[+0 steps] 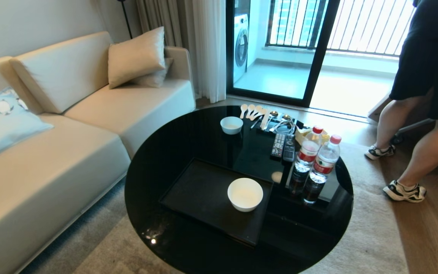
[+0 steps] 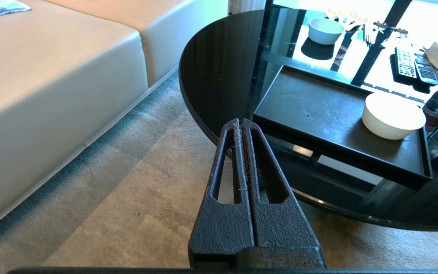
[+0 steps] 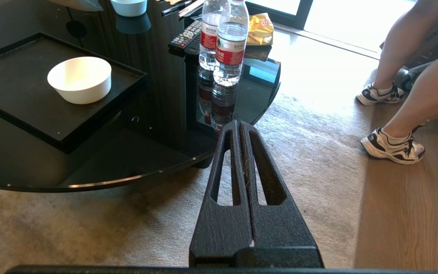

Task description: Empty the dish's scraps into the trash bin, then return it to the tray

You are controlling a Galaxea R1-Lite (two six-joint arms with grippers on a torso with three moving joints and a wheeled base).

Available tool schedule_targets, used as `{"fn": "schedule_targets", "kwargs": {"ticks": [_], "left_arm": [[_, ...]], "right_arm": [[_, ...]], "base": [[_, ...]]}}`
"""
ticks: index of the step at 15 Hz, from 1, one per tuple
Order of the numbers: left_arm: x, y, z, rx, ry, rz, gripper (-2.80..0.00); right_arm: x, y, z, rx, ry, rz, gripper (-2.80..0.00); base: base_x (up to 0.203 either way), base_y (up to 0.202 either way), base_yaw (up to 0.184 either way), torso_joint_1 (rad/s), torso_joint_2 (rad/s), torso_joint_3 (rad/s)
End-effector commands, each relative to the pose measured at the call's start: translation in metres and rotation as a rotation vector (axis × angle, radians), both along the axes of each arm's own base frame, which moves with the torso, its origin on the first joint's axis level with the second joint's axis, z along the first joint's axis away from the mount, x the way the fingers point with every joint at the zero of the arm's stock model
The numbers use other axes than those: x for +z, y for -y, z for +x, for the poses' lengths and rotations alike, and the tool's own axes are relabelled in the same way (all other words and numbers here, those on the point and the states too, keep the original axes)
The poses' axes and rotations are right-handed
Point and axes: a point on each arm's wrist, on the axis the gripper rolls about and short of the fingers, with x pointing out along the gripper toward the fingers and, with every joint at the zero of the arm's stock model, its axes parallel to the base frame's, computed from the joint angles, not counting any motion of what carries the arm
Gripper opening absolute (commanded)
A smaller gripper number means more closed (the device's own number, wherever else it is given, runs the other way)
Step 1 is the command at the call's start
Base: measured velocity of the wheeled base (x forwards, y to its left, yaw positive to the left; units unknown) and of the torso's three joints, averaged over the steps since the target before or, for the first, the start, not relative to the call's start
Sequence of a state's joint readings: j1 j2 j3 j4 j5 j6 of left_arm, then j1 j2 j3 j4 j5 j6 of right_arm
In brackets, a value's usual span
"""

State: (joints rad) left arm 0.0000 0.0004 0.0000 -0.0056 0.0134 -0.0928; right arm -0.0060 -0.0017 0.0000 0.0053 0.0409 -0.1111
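My head camera looks down and forward over the round black tabletop (image 1: pixel 188 137), taking in its whole top, with the sofa (image 1: pixel 51 152) to the left. My left wrist camera sits low over the carpet (image 2: pixel 127 213), off the tabletop's sofa-side edge, facing across it. My right wrist camera sits equally low off the opposite edge. All three views share the tray (image 1: pixel 200 190) and the dish (image 1: pixel 245 194) near its corner.
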Motion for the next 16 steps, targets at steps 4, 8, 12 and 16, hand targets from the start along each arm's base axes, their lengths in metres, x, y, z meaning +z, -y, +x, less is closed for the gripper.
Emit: {"fn": "schedule_targets", "kwargs": {"ticks": [4, 8, 12, 16], "left_arm": [[0.0000, 0.0000, 0.0000, 0.000, 0.001, -0.001, -2.80], [0.0000, 0.0000, 0.0000, 0.000, 0.001, -0.001, -2.80], [0.0000, 0.0000, 0.0000, 0.000, 0.001, -0.001, -2.80], [0.0000, 0.0000, 0.0000, 0.000, 0.001, -0.001, -2.80]], "right_arm": [[0.0001, 0.0000, 0.0001, 0.001, -0.001, -0.001, -2.80], [0.0001, 0.0000, 0.0001, 0.000, -0.001, -0.001, -2.80], [0.0001, 0.0000, 0.0001, 0.003, -0.001, -0.001, -2.80], [0.0001, 0.0000, 0.0001, -0.001, -0.002, 0.037, -2.80]], "base": [[0.000, 0.000, 0.000, 0.000, 0.00, 0.000], [0.000, 0.000, 0.000, 0.000, 0.00, 0.000], [0.000, 0.000, 0.000, 0.000, 0.00, 0.000], [0.000, 0.000, 0.000, 0.000, 0.00, 0.000]]}}
